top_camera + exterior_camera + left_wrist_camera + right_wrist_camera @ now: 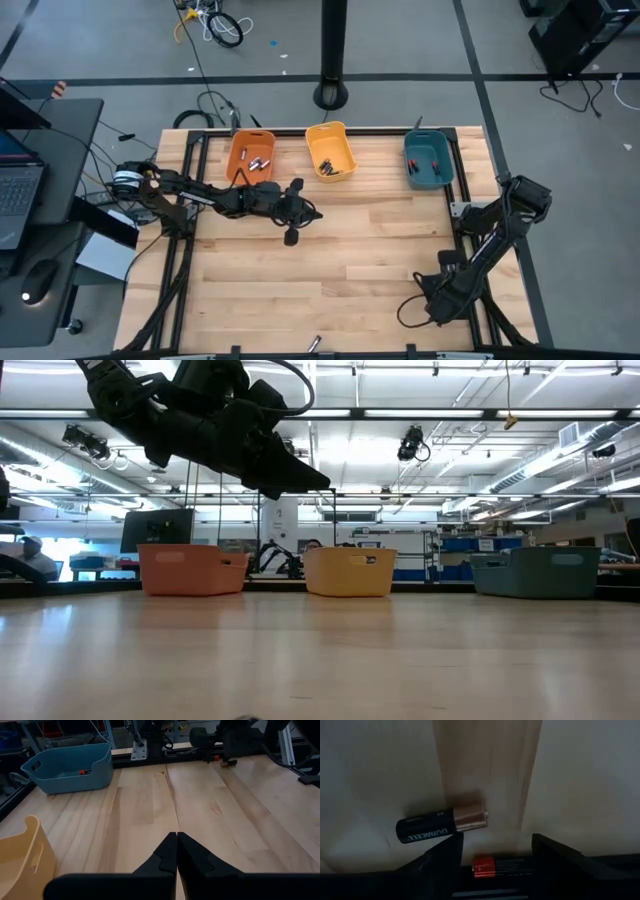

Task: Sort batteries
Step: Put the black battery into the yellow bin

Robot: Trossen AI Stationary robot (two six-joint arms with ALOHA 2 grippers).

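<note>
The wooden table (330, 260) is the biggest thing here. Three bins sit along its 12 o'clock edge: an orange bin (240, 150), a yellow bin (345, 145) and a teal bin (445, 172). Some batteries are already inside them, like the silvery ones (259, 162) in the orange bin.

The left gripper (176, 840) hangs high over the middle of the table. Its fingers are pressed together and hold nothing.

The right gripper (497, 847) is low over the wood, at about 4 o'clock on the table. Its fingers stand apart. A battery with a red end (502, 866) lies in the gap between them. It is hard to tell if the fingers touch it yet. It lies flat, and its long side runs from one finger to the other.

Just beside it lies a black battery with a copper end (442, 826). It lies flat too, nearly side by side with the first one, and close to one finger. Its copper end points the opposite way to the red end.

One more small battery (314, 343) lies at the table's 6 o'clock edge.

These batteries look hard, smooth and a bit heavy for their size. They will probably roll and slip easily. It seems best to pinch one across its round middle.
</note>
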